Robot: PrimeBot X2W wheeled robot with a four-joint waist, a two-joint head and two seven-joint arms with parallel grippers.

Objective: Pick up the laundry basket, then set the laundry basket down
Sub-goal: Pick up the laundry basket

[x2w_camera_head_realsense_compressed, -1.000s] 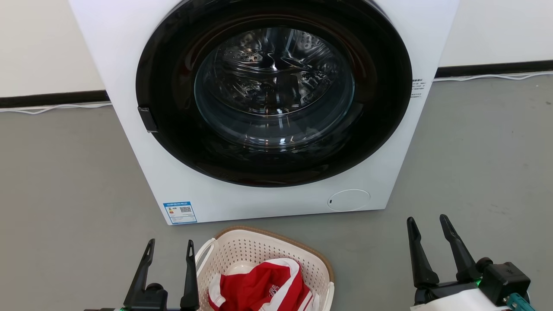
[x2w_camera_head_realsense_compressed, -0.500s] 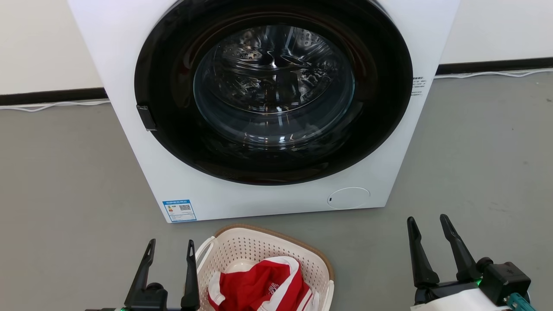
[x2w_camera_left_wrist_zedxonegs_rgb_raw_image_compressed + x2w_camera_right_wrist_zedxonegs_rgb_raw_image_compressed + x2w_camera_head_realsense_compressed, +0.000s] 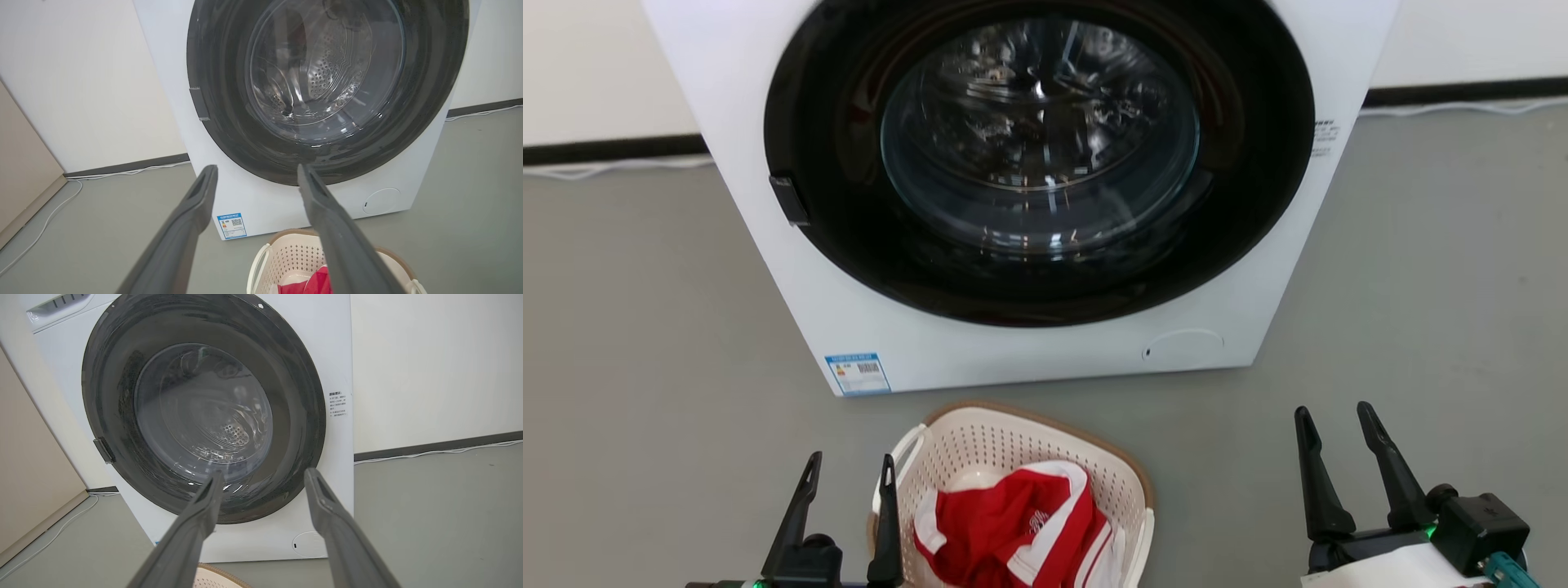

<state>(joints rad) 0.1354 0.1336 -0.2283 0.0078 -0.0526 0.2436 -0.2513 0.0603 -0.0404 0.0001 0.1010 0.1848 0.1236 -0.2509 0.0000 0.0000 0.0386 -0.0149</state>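
The cream perforated laundry basket [image 3: 996, 445] with a brown rim stands on the grey floor just in front of the washer, and a red and white garment [image 3: 1013, 527] lies inside it. My left gripper [image 3: 849, 461] is open at the basket's left side, its inner finger close to the white loop handle [image 3: 886, 482]. Well to the right of the basket, my right gripper [image 3: 1335, 412] is open and holds nothing. In the left wrist view the laundry basket [image 3: 288, 257] lies below my open left gripper [image 3: 257, 171]. The right wrist view catches the laundry basket's rim [image 3: 216, 573] below my right gripper [image 3: 263, 475].
A white front-loading washer [image 3: 1029, 163] with a shut dark round door stands directly ahead. White cable [image 3: 613, 166] runs along the dark skirting behind it. A beige panel [image 3: 20, 183] stands at the far left. Grey floor [image 3: 1445, 310] stretches on both sides of the washer.
The head view has tilted down, so the washer and basket sit higher in the picture. Both grippers stay open and keep their places beside the basket.
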